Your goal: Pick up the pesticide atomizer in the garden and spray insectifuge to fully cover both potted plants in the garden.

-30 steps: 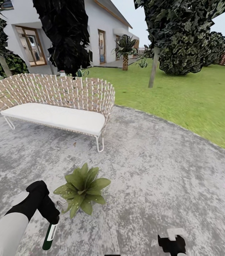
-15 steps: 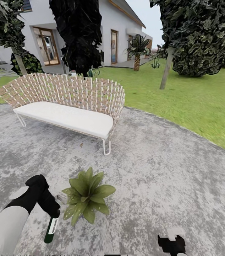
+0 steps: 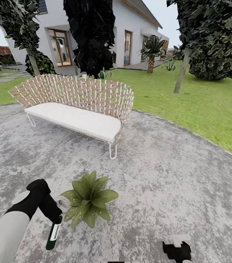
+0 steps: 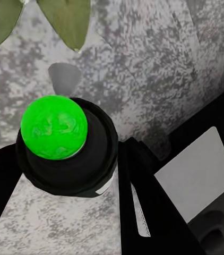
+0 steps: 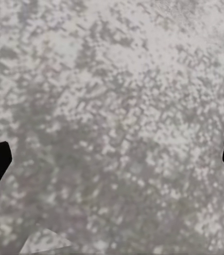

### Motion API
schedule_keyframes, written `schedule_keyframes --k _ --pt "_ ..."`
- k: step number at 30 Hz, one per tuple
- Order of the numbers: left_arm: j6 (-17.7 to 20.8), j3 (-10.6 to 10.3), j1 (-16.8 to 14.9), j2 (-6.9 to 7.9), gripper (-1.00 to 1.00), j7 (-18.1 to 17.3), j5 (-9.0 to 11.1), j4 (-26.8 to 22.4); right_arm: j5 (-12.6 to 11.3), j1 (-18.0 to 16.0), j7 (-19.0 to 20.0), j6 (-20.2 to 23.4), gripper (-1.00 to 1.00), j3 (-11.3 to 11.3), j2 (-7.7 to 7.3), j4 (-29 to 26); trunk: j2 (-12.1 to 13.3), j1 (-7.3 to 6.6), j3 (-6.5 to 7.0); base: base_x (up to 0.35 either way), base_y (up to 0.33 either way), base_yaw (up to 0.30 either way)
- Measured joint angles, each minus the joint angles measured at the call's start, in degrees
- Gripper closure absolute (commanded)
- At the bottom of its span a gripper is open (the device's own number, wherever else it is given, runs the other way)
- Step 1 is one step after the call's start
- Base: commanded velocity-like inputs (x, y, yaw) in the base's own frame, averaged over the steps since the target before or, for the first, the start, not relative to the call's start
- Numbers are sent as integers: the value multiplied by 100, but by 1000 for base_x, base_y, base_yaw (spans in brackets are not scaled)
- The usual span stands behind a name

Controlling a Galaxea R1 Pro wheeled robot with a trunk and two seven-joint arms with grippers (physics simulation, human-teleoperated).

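Lower left of frame: bottle (image 3: pixel 52 235) is clamped nose-down in left gripper (image 3: pixel 54 219); plant (image 3: pixel 88 199) lies just right. Right gripper (image 3: pixel 177 252) fingers are spread.

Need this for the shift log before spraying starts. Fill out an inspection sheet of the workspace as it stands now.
Surface: mottled grey paved patio, round edge meeting the lawn.
Job's things: pesticide atomizer held in the left gripper, hanging downward beside the potted plant; a green ball shows at its end in the left wrist view. One broad-leaved potted plant seen, its pot hidden under the leaves.
Clutter: nothing seen.
Grippers: left jaws shut on the atomizer; right gripper low over bare paving, jaws apart and empty.
Cables: nothing seen.
Surroundings: wicker bench with white cushion, trees, white house.
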Motion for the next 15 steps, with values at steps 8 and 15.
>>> schedule_keyframes --k 8,15 --pt "0 5 12 -2 100 0 1 -2 0 -2 1 0 -100 0 3 2 0 1 0 -61 -271 211" --pt "0 4 58 19 100 14 1 -2 1 -2 1 0 -100 0 10 2 0 0 0 -55 -271 275"
